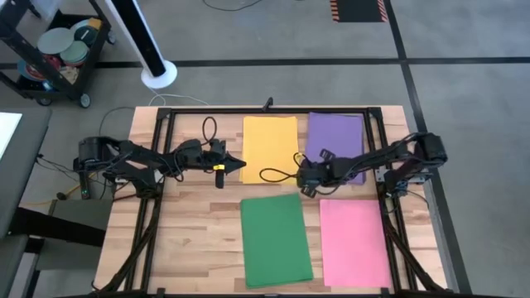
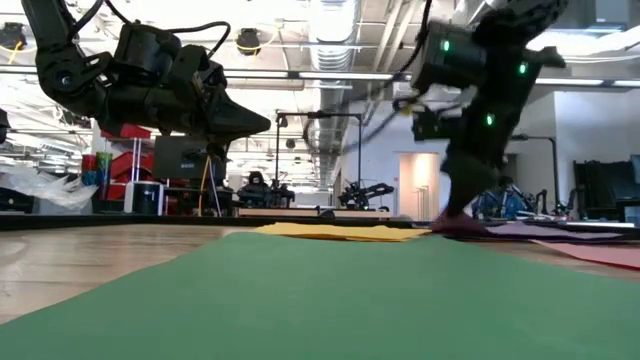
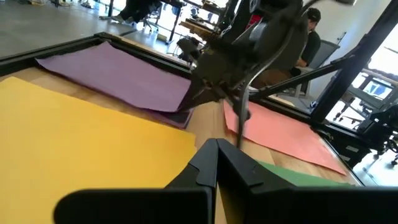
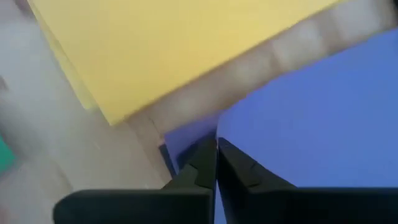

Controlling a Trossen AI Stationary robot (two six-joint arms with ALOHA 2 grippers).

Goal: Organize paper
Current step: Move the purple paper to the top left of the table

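Down at the purple paper [image 1: 336,136] corner nearest the yellow paper [image 1: 270,142], right gripper [image 1: 303,175] with fingers pressed together (the top sheet's corner pinched between them), left gripper [image 1: 238,163] likewise closed, hovering at yellow's edge.

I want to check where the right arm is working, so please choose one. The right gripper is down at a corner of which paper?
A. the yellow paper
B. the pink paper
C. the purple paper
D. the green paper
C: the right gripper sits, shut, at the near left corner of the purple paper, and its wrist view shows the fingertips on that purple sheet.
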